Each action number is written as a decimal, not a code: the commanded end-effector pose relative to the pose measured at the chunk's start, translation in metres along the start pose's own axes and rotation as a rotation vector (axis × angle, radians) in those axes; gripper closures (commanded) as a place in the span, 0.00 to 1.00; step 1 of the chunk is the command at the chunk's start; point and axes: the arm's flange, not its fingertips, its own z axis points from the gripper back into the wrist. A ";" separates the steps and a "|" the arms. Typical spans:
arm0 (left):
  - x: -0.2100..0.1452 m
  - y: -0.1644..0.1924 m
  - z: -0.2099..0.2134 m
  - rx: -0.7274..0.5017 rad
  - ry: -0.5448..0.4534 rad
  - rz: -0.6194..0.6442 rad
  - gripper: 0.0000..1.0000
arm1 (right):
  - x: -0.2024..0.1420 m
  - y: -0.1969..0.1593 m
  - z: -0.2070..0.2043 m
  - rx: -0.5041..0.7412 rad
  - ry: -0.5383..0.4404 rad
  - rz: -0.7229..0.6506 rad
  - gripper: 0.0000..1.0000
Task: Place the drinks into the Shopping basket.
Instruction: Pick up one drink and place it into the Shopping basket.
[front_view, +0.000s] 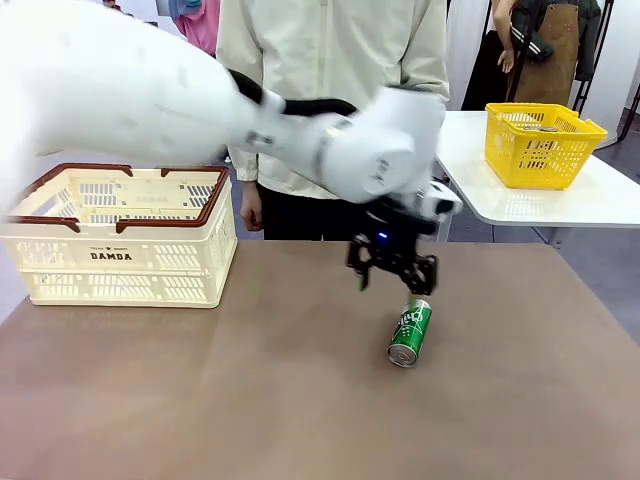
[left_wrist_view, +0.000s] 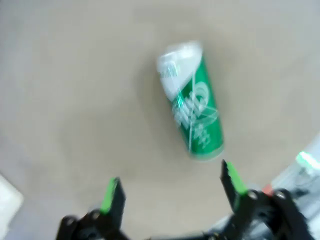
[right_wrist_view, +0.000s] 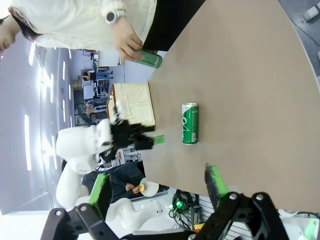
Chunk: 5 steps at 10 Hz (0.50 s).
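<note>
**Lining up the left hand over the fallen green can**

The left hand (front_view: 392, 266) hangs just above the green can (front_view: 410, 333), a little toward the person's side of it. Its fingers are spread wide and pinch nothing. The can lies on its side on the brown surface (front_view: 250, 400), well apart from the Shopping basket (front_view: 120, 235), which stands at the surface's left end.

The step in hand looks like the approach for a grasp. In the left wrist view the can (left_wrist_view: 192, 102) lies ahead of the fingertips (left_wrist_view: 110, 194) and nearer the right-hand pad than the other. It also lies slanted to the line between the pads. A good grasp probably calls for moving forward and centring, then rolling the wrist so the pads meet the long curved sides. The hand should come down low before pressing together, since a round can may roll away from a one-sided touch.

The front view gives the height of the hand over the can, which the blurred wrist picture cannot. The right wrist view shows the right hand (right_wrist_view: 157, 187), spread and empty, off the near edge of the surface. It also brings in a second green can (right_wrist_view: 150, 59), gripped by the person's hand (right_wrist_view: 127, 42) at the far edge.
</note>
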 end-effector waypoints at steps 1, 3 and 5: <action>-0.155 0.066 0.093 -0.110 -0.011 -0.017 0.00 | 0.000 -0.001 0.002 0.009 -0.001 0.016 0.00; -0.257 0.099 0.146 -0.193 -0.030 -0.044 0.00 | 0.000 -0.001 0.002 0.009 -0.001 0.016 0.00; -0.330 0.147 0.167 -0.291 -0.122 0.027 0.00 | 0.000 -0.001 0.002 0.009 -0.001 0.016 0.00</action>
